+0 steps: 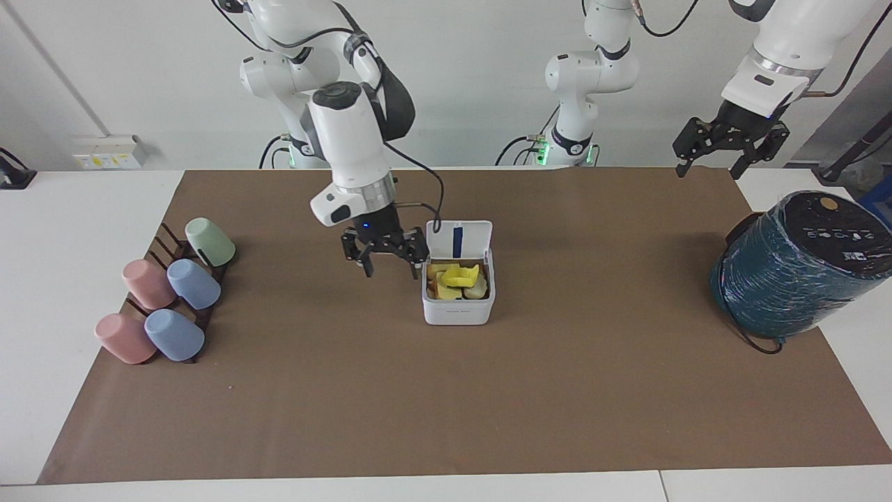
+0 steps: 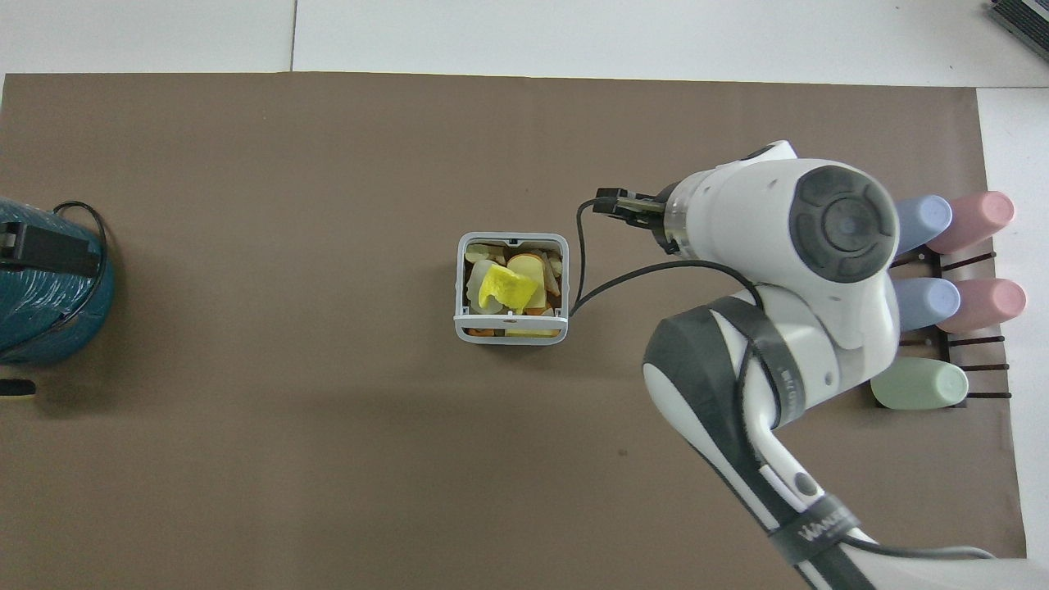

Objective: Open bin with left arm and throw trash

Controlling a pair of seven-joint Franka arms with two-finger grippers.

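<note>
The white bin (image 1: 458, 312) stands mid-table with its lid (image 1: 458, 240) tipped up on the side nearer the robots. The trash (image 1: 460, 276) lies inside it: a bright yellow notched piece (image 2: 504, 288) rests on top of orange and cream bits. My right gripper (image 1: 387, 269) hangs open and holds nothing, well above the mat beside the bin, toward the right arm's end. In the overhead view the arm's own wrist hides most of it. My left gripper (image 1: 709, 167) waits open, raised over the table's edge at the left arm's end.
A big teal wrapped cylinder (image 1: 794, 272) lies at the left arm's end of the table. Several pastel cups (image 1: 171, 300) sit on a dark rack at the right arm's end. A brown mat (image 1: 446, 404) covers the table. The right arm's black cable (image 2: 578, 270) hangs beside the bin.
</note>
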